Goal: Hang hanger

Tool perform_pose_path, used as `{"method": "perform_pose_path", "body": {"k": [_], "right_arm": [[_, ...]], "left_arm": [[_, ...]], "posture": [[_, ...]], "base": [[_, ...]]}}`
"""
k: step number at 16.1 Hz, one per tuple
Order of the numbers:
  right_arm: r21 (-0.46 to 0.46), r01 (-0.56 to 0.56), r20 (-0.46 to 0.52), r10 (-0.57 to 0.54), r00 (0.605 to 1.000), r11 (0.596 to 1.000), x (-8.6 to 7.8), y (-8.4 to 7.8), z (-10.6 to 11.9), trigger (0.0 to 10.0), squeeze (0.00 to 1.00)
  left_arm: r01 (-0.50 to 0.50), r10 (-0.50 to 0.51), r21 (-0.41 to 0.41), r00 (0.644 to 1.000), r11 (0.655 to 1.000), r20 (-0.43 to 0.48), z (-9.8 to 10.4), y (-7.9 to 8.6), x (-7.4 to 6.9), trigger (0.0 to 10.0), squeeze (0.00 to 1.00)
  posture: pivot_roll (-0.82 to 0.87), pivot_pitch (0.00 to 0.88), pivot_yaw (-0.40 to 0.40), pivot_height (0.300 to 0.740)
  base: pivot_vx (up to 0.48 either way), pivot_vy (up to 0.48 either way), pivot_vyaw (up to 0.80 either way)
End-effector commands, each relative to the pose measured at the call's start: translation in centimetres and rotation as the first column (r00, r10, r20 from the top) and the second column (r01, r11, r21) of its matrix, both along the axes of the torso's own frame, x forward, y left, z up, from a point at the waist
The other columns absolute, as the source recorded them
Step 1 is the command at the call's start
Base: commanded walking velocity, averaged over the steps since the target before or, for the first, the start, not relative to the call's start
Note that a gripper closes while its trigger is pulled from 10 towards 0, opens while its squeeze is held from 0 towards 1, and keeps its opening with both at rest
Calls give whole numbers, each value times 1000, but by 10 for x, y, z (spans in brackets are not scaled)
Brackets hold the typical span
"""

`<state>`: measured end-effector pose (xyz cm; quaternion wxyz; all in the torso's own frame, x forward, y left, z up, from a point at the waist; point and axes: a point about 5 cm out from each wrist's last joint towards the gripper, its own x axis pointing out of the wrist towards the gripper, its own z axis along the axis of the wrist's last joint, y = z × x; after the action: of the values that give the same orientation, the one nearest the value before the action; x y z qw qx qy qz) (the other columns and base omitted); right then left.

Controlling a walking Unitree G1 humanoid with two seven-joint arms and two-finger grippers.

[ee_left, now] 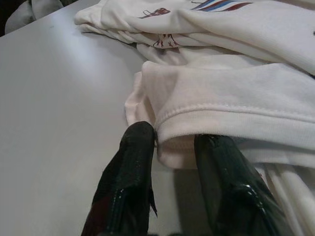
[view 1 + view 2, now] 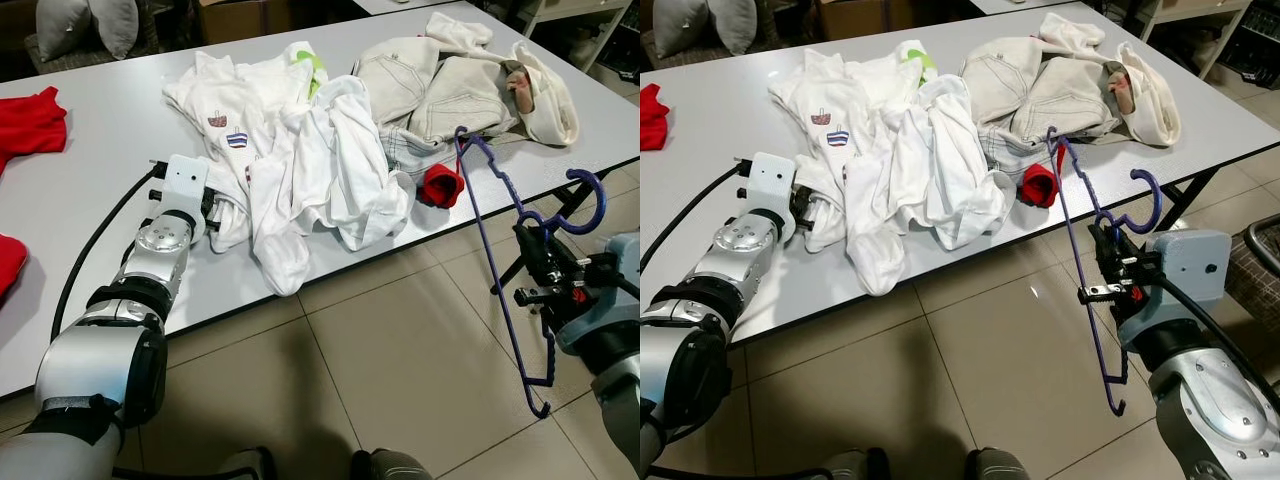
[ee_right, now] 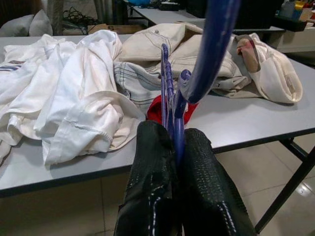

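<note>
Purple hanger upright, hook uppermost

Purple hanger, white shirts, beige trousers, grey table.

Purple plastic hanger, tilted on edge off the table edge, hook up
</note>
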<state>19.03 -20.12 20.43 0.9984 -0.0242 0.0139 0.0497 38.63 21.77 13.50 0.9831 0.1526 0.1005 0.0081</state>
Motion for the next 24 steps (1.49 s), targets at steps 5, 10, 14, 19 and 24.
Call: {"method": "perform_pose_path", "body": {"k": [5, 10, 14, 19, 24], "right_arm": [[6, 0, 4, 0, 1000, 1000, -1, 2, 2, 10000, 0], [24, -15, -4, 15, 1000, 1000, 1, 6, -2, 10000, 0], [35, -14, 1, 14, 1000, 999, 4, 8, -3, 10000, 0], [79, 4, 27, -6, 1000, 997, 14, 14, -10, 10000, 0], [106, 6, 72, -14, 997, 994, 27, 16, -15, 10000, 0]], "left_arm": [[-14, 14, -11, 1000, 1000, -13, -1, 6, -1, 0, 0], [-1, 1, -27, 1000, 1000, -12, 0, 7, -1, 0, 0], [9, -9, -60, 1000, 998, -4, 2, 8, -1, 0, 0], [76, -71, -106, 996, 991, 48, 21, 4, 6, 0, 0], [236, -221, -114, 967, 965, 130, 56, -7, 16, 0, 0]], "posture": [[-341, 150, 9, 740], [-327, 141, 8, 740], [-305, 126, 27, 740], [-217, 72, 79, 740], [-146, 0, 121, 740]], "base": [[0, 0, 0], [0, 0, 0], [0, 0, 0], [0, 0, 0], [0, 0, 0]]}}
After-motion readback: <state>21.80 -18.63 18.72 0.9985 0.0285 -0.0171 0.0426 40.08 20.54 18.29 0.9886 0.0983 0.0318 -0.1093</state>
